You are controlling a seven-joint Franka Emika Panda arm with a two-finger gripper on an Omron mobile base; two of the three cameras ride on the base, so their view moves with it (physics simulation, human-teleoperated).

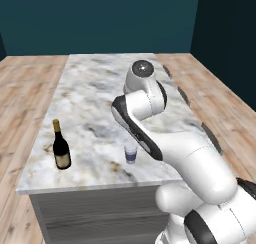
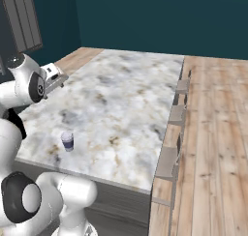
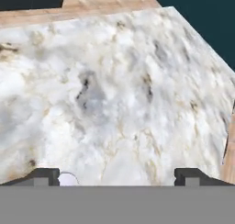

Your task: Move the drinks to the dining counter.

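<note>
The dining counter [image 1: 95,88] has a white-and-tan marbled top. A tall dark wine bottle [image 1: 61,149] with a gold neck stands upright near its front left corner. A short white-and-purple lidded cup [image 1: 130,153] stands near the front edge, also seen on the counter [image 2: 126,95] as the cup [image 2: 67,140]. My gripper [image 3: 117,176] hovers above the marbled top [image 3: 114,81], open with nothing between its fingers. The cup's white rim [image 3: 68,178] peeks in beside the left fingertip [image 3: 45,175]. In the right base view my hand [image 2: 54,77] sits over the counter's left part.
Several stools [image 2: 167,162] line the counter's right side, with wooden floor [image 2: 213,133] beyond. Dark teal walls close off the back. My own arm [image 1: 150,118] covers part of the counter's near right.
</note>
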